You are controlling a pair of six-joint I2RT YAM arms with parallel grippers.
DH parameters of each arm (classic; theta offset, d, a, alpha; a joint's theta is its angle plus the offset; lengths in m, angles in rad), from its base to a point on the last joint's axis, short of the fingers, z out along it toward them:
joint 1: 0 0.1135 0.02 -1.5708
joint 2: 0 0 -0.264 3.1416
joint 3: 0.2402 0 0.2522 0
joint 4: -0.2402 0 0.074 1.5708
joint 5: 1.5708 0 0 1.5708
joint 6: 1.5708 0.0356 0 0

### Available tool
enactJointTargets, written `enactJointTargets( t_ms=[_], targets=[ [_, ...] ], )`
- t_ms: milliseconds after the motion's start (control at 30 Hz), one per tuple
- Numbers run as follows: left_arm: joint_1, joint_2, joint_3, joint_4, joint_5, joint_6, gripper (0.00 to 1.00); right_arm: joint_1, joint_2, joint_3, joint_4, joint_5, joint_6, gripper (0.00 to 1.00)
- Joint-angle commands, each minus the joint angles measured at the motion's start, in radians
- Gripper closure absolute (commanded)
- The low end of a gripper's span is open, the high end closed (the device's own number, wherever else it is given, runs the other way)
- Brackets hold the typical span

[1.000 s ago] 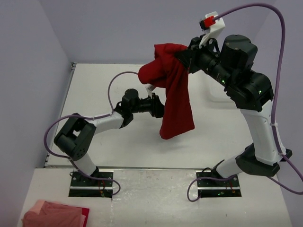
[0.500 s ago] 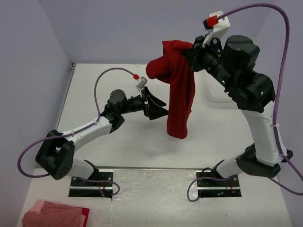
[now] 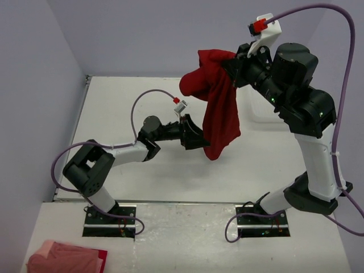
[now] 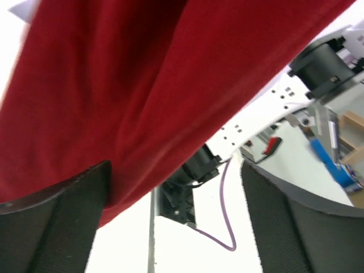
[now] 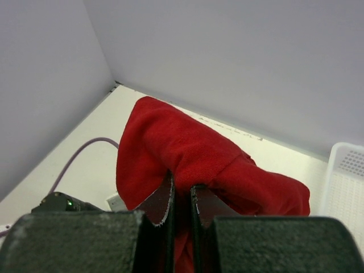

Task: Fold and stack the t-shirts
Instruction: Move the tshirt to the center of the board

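Folding this shirt hadn't started: red t-shirt (image 3: 220,111) hung bunched in the air over the table (image 3: 131,176), not flat or stacked. A pinkish cloth stack (image 3: 65,259) sat at the near-left corner. Right gripper (image 5: 182,192) was pinched tight on the shirt's top. Left gripper (image 3: 198,137) was spread wide at the hanging lower edge, not gripping it.

You're looking at a matt red t-shirt (image 5: 187,151): soft cloth, fine knit grain. Left fingers (image 4: 296,227): matt black pads, rough dimpled texture. Desk (image 3: 114,114): smooth matt white. Basket (image 5: 348,187), far right: white plastic mesh. Right arm (image 3: 296,96): semi-gloss black and white plastic shells. Cable (image 3: 318,8): smooth purple sheath.
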Motion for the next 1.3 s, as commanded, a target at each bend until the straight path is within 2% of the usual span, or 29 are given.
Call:
enactJointTargets(
  t_ms=[0, 33, 133, 200, 233, 300, 367, 433, 467, 533, 567, 667, 700, 800, 933, 1267],
  targets=[
    [-0.035, 0.040, 0.086, 0.193, 0.050, -0.066, 0.10, 0.003, -0.031, 0.059, 0.028, -0.008, 0.013, 1.00],
    [-0.038, 0.063, 0.100, 0.193, 0.054, -0.069, 0.25, 0.005, -0.037, 0.045, 0.030, -0.010, 0.013, 1.00],
    [-0.038, 0.085, 0.123, 0.189, 0.048, -0.076, 0.47, 0.005, -0.050, 0.036, 0.028, -0.013, 0.014, 1.00],
    [-0.038, 0.094, 0.142, 0.128, 0.032, -0.028, 0.64, 0.005, -0.056, 0.031, 0.024, -0.011, 0.014, 1.00],
    [-0.038, 0.101, 0.151, 0.120, 0.030, -0.019, 0.82, 0.005, -0.057, 0.022, 0.027, -0.014, 0.017, 1.00],
    [-0.035, 0.120, 0.174, 0.101, 0.021, -0.016, 1.00, 0.005, -0.062, 0.016, 0.030, -0.019, 0.022, 1.00],
    [-0.031, 0.115, 0.171, 0.057, 0.013, -0.002, 1.00, 0.005, -0.066, 0.013, 0.022, -0.017, 0.025, 1.00],
    [-0.023, 0.047, 0.159, -0.083, -0.057, 0.057, 1.00, 0.005, -0.074, -0.007, 0.021, -0.003, 0.019, 1.00],
    [-0.014, 0.010, 0.168, -0.359, -0.106, 0.178, 1.00, 0.005, -0.079, -0.021, 0.022, 0.009, 0.013, 1.00],
    [-0.014, -0.111, 0.239, -0.713, -0.374, 0.383, 1.00, 0.005, -0.092, -0.079, 0.030, 0.111, -0.004, 1.00],
    [-0.015, -0.185, 0.260, -0.976, -0.548, 0.429, 1.00, 0.005, -0.097, -0.134, 0.033, 0.154, -0.022, 1.00],
    [-0.002, -0.297, 0.287, -1.329, -0.805, 0.495, 1.00, 0.003, -0.102, -0.230, 0.039, 0.329, -0.044, 1.00],
    [0.006, -0.370, 0.286, -1.383, -0.923, 0.494, 1.00, 0.003, -0.097, -0.288, 0.039, 0.367, -0.047, 1.00],
    [0.058, -0.481, 0.293, -1.540, -1.014, 0.487, 1.00, 0.005, -0.091, -0.368, 0.019, 0.446, -0.004, 1.00],
    [0.124, -0.540, 0.347, -1.679, -1.088, 0.498, 1.00, 0.008, -0.079, -0.420, -0.086, 0.417, 0.115, 1.00],
    [0.126, -0.595, 0.450, -1.913, -1.216, 0.509, 1.00, 0.166, -0.161, -0.649, -0.263, 0.469, 0.340, 1.00]
  ],
)
